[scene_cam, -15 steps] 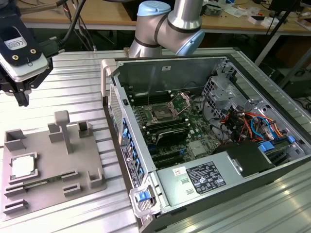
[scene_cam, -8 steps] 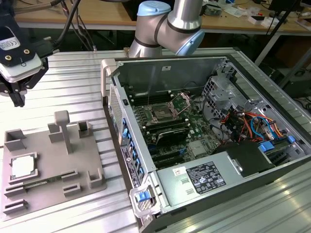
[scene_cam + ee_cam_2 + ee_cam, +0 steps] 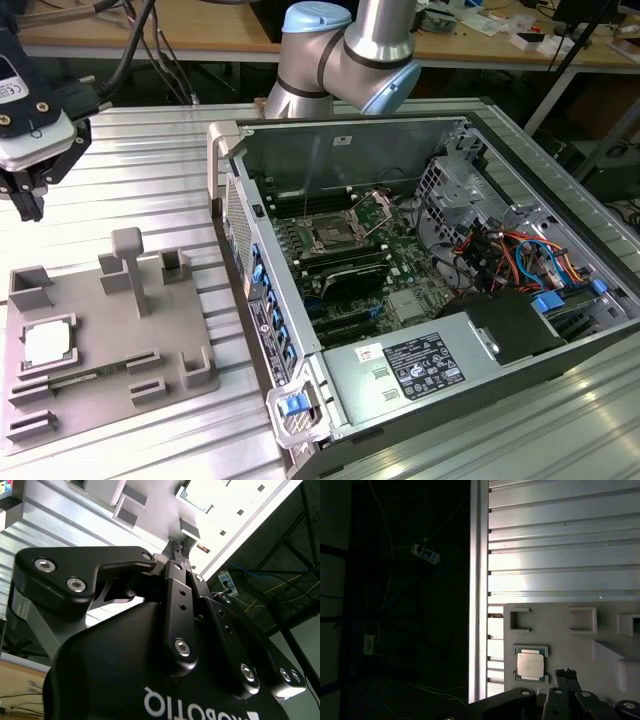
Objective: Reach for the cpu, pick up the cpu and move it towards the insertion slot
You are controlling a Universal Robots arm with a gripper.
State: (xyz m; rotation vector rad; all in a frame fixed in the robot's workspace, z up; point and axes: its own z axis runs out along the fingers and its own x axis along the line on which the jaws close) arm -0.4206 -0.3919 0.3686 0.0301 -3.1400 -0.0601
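Exterior view: my gripper (image 3: 28, 195) hovers above the grey tray (image 3: 110, 400), well apart from the cpu (image 3: 47, 343) lying in its recess. The insertion slot (image 3: 333, 235) is far off inside the case.

Both wrist views: the jaws look pinched together on nothing, so I judge the pickup is not yet done.

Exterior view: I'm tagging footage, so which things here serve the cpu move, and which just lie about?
In the job: gripper, cpu, grey tray holding it, insertion slot.
Lying about: memory slots, coloured cables, power supply.
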